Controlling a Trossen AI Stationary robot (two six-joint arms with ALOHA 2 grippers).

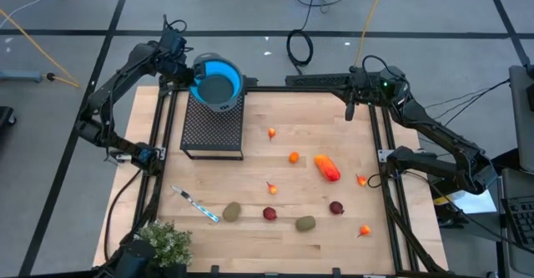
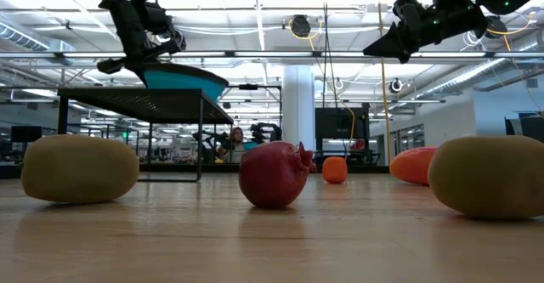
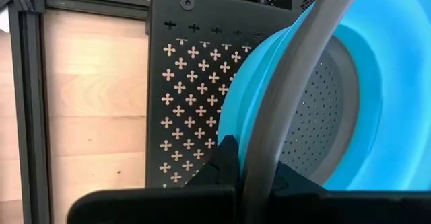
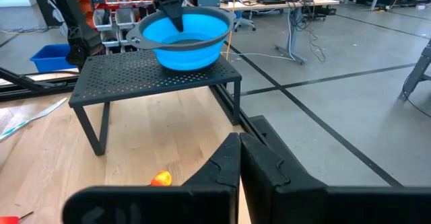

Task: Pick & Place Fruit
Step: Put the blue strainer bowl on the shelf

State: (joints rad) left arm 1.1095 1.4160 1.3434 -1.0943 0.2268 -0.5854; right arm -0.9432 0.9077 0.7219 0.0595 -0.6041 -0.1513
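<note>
A blue colander (image 1: 218, 83) with a grey rim and a grey perforated bottom sits on a black perforated stand (image 1: 213, 128) at the table's far left. My left gripper (image 3: 259, 173) is shut on its rim. My right gripper (image 1: 350, 111) hangs shut above the table's far right edge, touching nothing. The fruit lies scattered on the wood: a long red-orange piece (image 1: 327, 168), an orange ball (image 1: 294, 157), dark red rounds (image 1: 269, 214) (image 1: 336, 207), olive ovals (image 1: 231, 212) (image 1: 305, 223) and tiny orange and red balls (image 1: 365, 229). My left gripper pinches the colander's grey rim (image 3: 269, 136) between its two fingers, one finger (image 3: 225, 163) outside the bowl and one (image 3: 289, 178) inside. It comes from above, pointing down, at the side of the rim toward the table's left. The colander's bottom (image 4: 185, 57) rests on the stand.
A thin blue-and-white stick (image 1: 196, 203) lies near the left olive oval. A bushy green plant (image 1: 167, 243) stands at the near left corner. Black frame rails (image 1: 385, 186) run along the table's left and right sides. Bare wood lies between the stand and the fruit.
</note>
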